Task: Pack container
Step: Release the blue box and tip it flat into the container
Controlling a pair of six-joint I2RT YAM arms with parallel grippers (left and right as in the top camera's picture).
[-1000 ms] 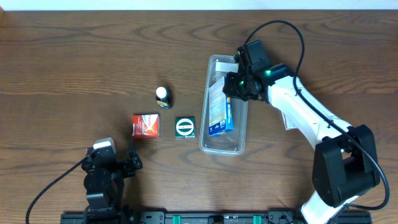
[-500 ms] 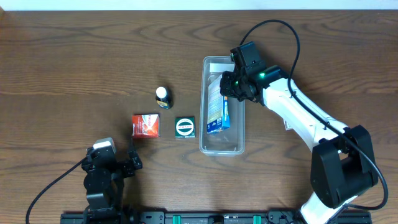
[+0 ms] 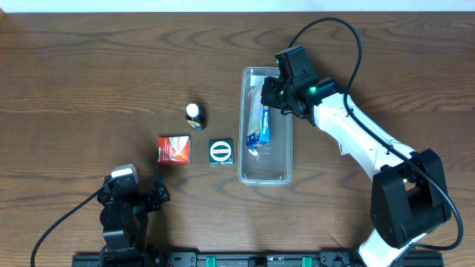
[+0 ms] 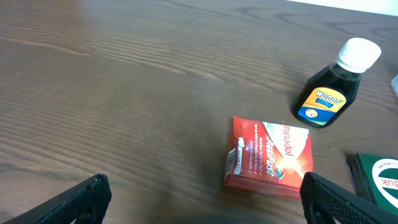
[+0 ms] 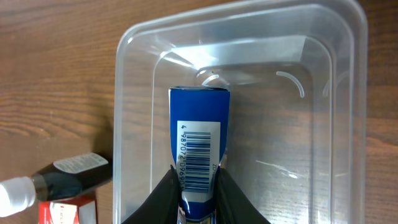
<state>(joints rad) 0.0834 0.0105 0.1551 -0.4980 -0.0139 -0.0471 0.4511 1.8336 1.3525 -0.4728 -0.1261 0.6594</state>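
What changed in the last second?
Right end effector, shut on the blue box, shifted forward inside the container; the box tipped up toward its narrow edge. Container, red box, green box, bottle, open left end effector: unchanged.

overhead: top-down, far | left wrist: low, near | right wrist: over container | shared: bottle
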